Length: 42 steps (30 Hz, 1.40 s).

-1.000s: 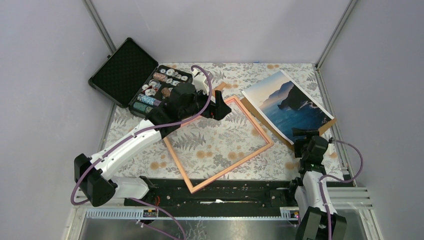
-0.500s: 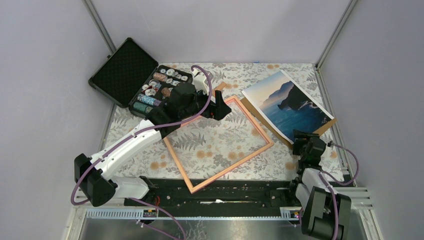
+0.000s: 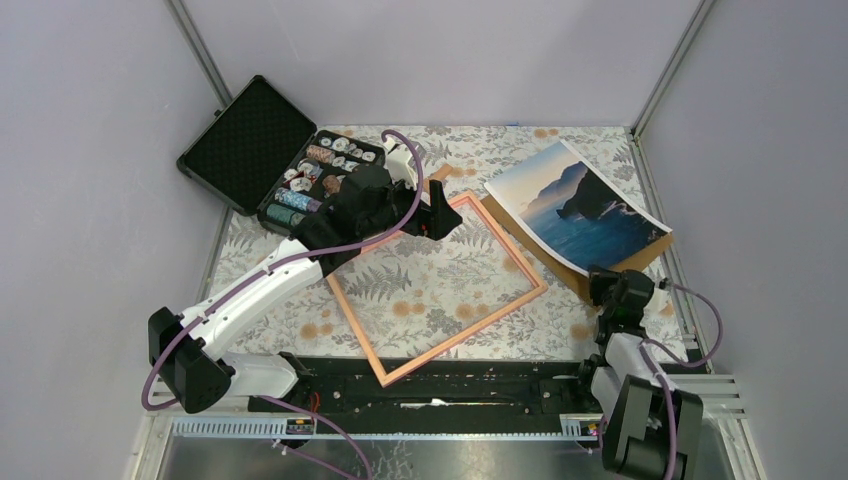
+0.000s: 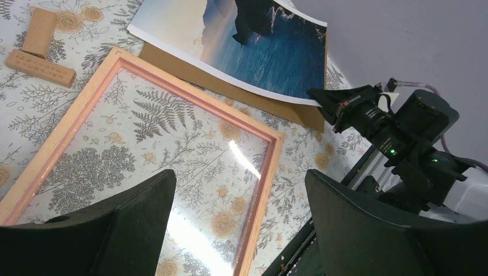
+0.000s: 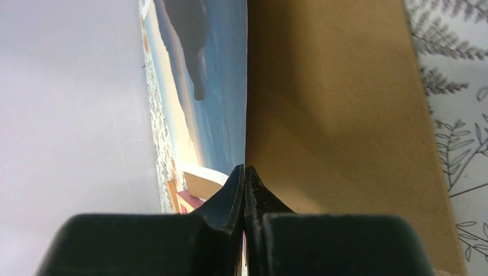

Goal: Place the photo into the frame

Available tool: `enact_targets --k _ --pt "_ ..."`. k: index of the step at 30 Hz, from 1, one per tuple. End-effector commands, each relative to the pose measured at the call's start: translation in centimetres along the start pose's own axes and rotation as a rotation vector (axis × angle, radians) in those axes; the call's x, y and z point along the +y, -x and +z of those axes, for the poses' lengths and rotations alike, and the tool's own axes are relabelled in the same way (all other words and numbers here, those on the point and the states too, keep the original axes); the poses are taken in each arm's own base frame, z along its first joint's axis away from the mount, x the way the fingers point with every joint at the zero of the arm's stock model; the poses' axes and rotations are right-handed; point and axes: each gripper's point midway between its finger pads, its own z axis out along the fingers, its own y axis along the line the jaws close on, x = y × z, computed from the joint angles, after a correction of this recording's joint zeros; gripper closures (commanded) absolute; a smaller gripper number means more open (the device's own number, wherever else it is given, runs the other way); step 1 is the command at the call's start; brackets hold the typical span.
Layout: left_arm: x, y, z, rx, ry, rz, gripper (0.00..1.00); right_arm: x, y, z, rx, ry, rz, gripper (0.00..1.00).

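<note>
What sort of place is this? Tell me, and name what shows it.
Probably a robot test cell: plain grey walls and aluminium posts box in a cloth-covered table, with the left arm and right arm bolted along its near edge.

Left arm and right arm of white links and black joints, purple cables, black wedge-fingered left gripper, green light.

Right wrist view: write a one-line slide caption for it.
Right gripper shut on the near edge of the photo, seen almost edge-on, with the brown board beside it.
</note>
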Motion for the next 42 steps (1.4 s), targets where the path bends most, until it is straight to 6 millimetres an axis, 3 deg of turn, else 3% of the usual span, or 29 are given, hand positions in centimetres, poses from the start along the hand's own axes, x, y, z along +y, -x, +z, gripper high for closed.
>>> enact_targets --k 1,5,14,20,29,34,37,42 --pt "-0.7 1.8 -0.1 -0.063 -0.029 0.01 0.12 2.9 2.2 -0.8 -0.081 0.023 -0.104 1.0" --pt "-1.0 1.9 -0.3 -0.065 -0.04 0.005 0.12 6.3 4.5 -3.0 -0.152 0.032 -0.261 1.0" --pt "-0.5 2.4 -0.8 -0.09 -0.013 0.013 0.13 16.1 8.9 -10.3 -0.256 0.071 -0.616 1.0" --pt "-0.4 3.3 -1.7 -0.128 0.003 0.024 0.12 22.1 9.8 -13.8 -0.221 0.106 -0.784 1.0" --pt "-0.1 5.0 -3.6 -0.212 0.041 0.038 0.12 29.0 8.0 -13.3 0.008 0.195 -0.96 1.0" --pt "-0.1 6.1 -5.0 -0.263 0.033 0.021 0.12 31.5 6.8 -11.6 0.111 0.166 -1.064 1.0" --pt "0.4 6.8 -5.7 -0.289 0.031 -0.002 0.12 31.9 4.0 -9.7 0.166 0.073 -1.246 1.0" --pt "0.8 7.9 -6.9 -0.336 0.032 -0.012 0.12 31.8 -3.4 -6.3 0.286 -0.043 -1.552 1.0"
